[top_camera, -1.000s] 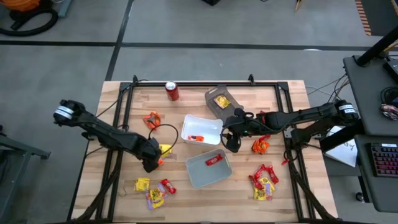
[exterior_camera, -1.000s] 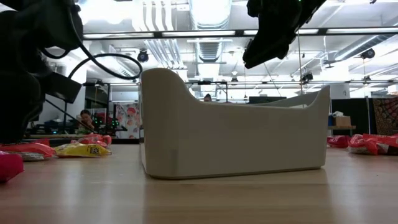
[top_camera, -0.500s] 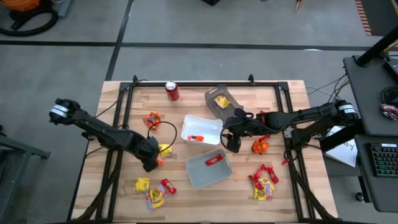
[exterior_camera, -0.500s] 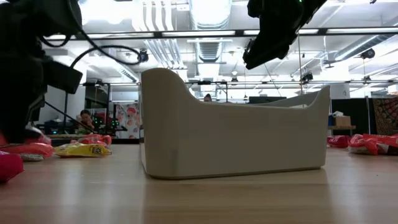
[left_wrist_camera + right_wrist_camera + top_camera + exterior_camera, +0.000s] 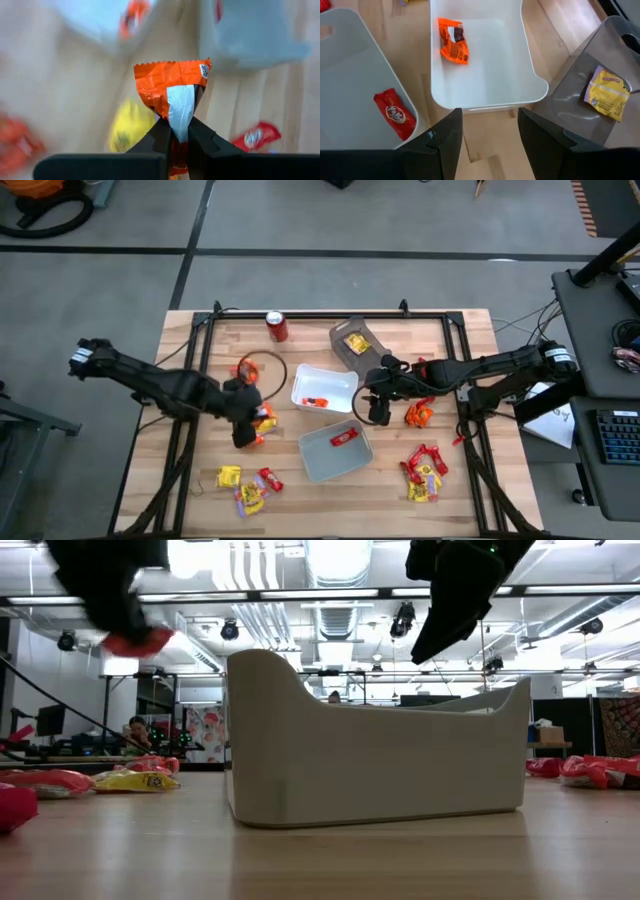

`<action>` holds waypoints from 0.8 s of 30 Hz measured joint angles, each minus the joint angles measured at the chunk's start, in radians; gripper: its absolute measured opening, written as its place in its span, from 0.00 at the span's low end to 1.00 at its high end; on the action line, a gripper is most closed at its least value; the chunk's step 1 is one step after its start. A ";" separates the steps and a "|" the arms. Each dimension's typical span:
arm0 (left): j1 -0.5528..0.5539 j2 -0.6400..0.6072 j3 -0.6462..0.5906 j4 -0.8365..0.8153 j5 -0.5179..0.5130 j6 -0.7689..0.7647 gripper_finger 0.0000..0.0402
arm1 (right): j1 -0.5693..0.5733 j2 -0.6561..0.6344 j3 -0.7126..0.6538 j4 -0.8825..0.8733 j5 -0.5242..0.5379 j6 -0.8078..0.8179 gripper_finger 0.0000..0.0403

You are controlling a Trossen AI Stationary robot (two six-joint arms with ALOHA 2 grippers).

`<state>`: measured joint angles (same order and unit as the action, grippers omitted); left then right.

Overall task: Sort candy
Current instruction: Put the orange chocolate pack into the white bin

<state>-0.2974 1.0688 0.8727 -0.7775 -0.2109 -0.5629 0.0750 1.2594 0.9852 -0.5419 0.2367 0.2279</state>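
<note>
Lifted off the wood since a moment ago, the orange candy [image 5: 171, 95] now hangs above the table pinched in the left gripper [image 5: 173, 131], whose fingers are closed tight on its wrapper; from above that gripper [image 5: 247, 420] sits left of the white tray [image 5: 341, 379], over a yellow sweet [image 5: 266, 421]. One orange sweet [image 5: 452, 44] lies in the white tray, a red one [image 5: 394, 113] in the grey tray [image 5: 312, 465] and a yellow one [image 5: 609, 92] in the dark tray [image 5: 341, 333]. More wrapped sweets lie loose at the table's near left [image 5: 245, 486] and near right [image 5: 424, 468]. Between the three trays, the right gripper [image 5: 487, 131] hovers with its fingers partly open and holding nothing. A red soda can [image 5: 276, 326] stands near the far edge.
</note>
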 joint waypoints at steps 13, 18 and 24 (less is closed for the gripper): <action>0.372 0.162 0.147 0.283 0.111 0.675 0.02 | 0.000 -0.001 0.000 -0.096 0.000 0.008 0.45; 0.507 0.318 0.146 0.457 0.220 0.789 0.02 | -0.002 -0.001 0.000 -0.119 0.000 0.004 0.45; 0.579 0.516 0.163 0.566 0.352 0.851 0.02 | -0.062 -0.003 0.000 -0.098 0.001 -0.077 0.45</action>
<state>0.2814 1.5852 1.0355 -0.2117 0.1412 0.2883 0.0125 1.2564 0.9852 -0.6402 0.2379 0.1508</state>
